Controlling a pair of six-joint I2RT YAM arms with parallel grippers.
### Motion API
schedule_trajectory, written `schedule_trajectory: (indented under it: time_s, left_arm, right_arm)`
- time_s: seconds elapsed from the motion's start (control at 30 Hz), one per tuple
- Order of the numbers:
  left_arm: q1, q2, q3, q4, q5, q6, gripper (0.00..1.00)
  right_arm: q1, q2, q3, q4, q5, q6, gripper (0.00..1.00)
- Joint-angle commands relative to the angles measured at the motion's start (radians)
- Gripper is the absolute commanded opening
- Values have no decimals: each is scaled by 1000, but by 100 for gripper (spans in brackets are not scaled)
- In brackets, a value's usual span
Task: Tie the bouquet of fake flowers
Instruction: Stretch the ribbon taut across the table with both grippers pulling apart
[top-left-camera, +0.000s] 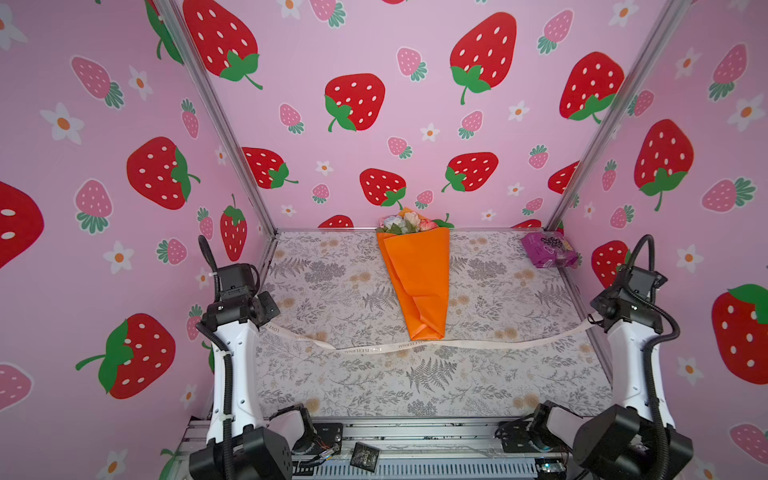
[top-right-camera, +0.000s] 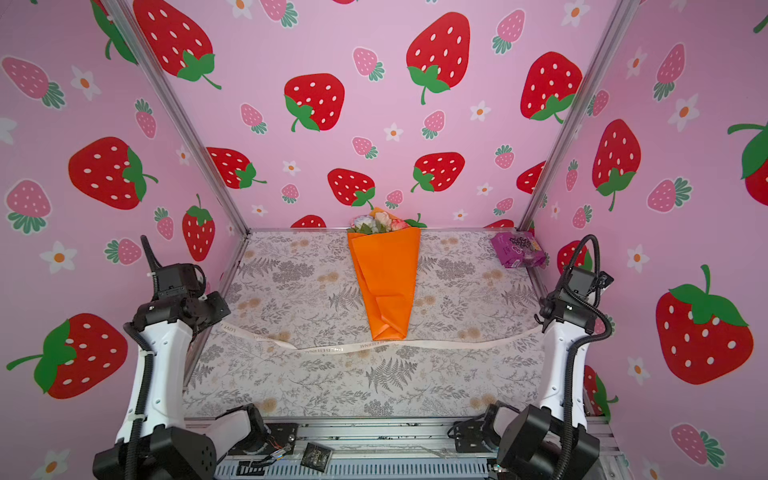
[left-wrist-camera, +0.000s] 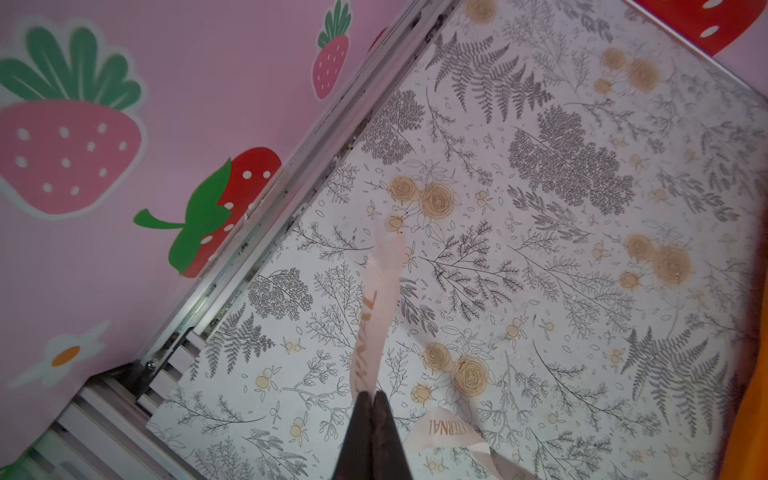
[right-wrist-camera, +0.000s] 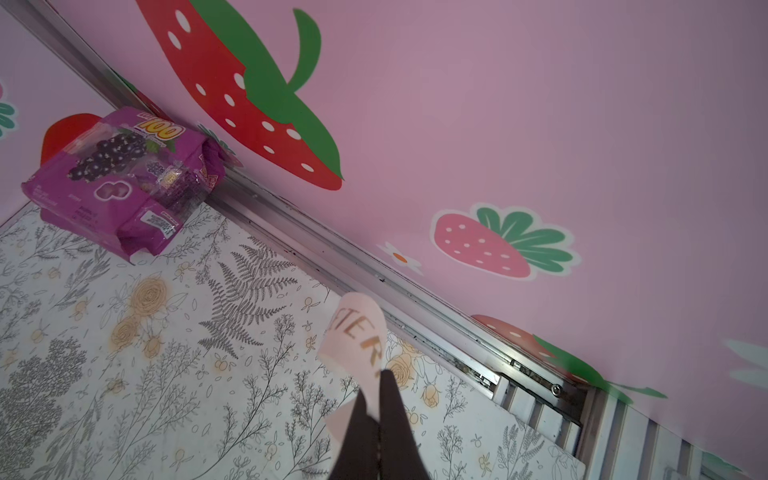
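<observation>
Well, one bouquet (top-left-camera: 417, 282) lies centred, far back; left gripper (left-wrist-camera: 371, 395) and right gripper (right-wrist-camera: 376, 384) each pinch an end of one ribbon (top-left-camera: 361, 350), seemingly lettered "ETERNAL"; one purple packet (right-wrist-camera: 124, 178) says "100".

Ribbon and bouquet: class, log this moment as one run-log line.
left claw: shut on ribbon end | right claw: shut on other end | ribbon: slack, passing bouquet narrow end | bouquet: lying flat, untied

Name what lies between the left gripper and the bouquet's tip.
A cream ribbon, held by the left gripper, crosses the table to the bouquet; both top views show it.
</observation>
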Motion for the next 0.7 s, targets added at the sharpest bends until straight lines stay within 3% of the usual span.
schedule_trajectory:
  time_s: [0.0,0.33,0.67]
  left_arm:
    - [48,80,48,50,138,-22,0]
    - [78,286,73,117,48,-32,0]
    - [80,480,173,41,14,-17,0]
  right_arm:
    - [-28,53,66,44,-27,15,0]
    - [-28,161,-1,144,-9,20,0]
    - [-21,266,-71,191,-111,-33,0]
